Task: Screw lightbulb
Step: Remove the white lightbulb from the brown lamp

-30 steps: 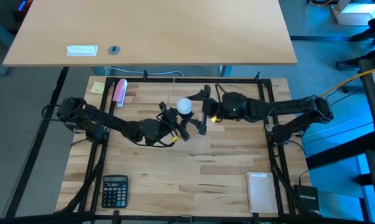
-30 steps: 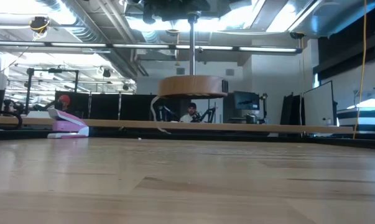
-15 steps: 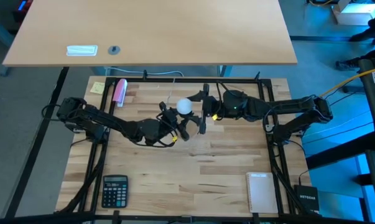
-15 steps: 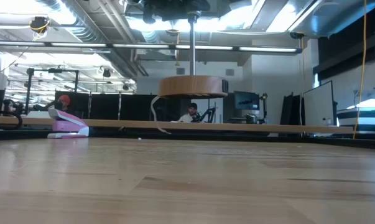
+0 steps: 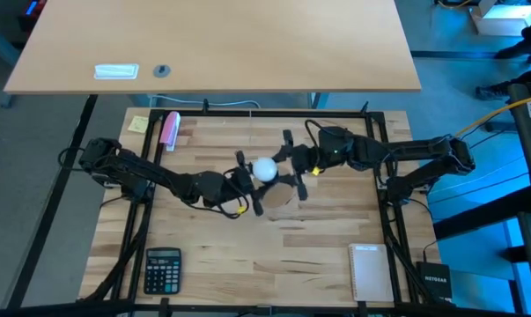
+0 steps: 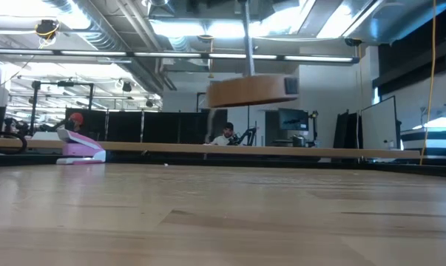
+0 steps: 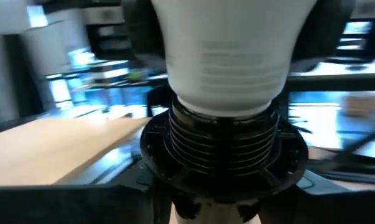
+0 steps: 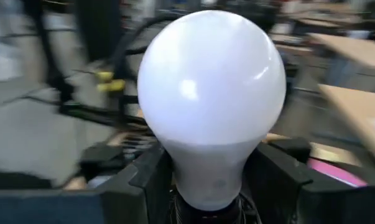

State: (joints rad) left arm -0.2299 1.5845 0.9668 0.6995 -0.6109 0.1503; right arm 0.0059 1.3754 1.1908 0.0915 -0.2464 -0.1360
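Lightbulb point(image 5: 265, 168): white frosted globe, mid-table, held above the wood surface between both arms.
Left wrist view: bulb neck point(image 7: 227, 62) over its ribbed screw base, seated in a black socket point(image 7: 224, 158).
Right wrist view: globe point(image 8: 212, 81) filling the picture, the right arm's dark fingers point(image 8: 277, 171) on either side of the neck; contact cannot be told.
Low view: round wooden disc point(image 6: 252, 91) on a thin stem, lifted clear of the table point(image 6: 223, 214).
Left gripper point(image 5: 245, 183): narrow, clamped at the socket assembly under the bulb.
Right gripper point(image 5: 291, 164): beside the bulb.
High view: calculator point(image 5: 162, 269), pink stapler point(image 5: 170, 129), white notebook point(image 5: 368, 271) at the table edges.
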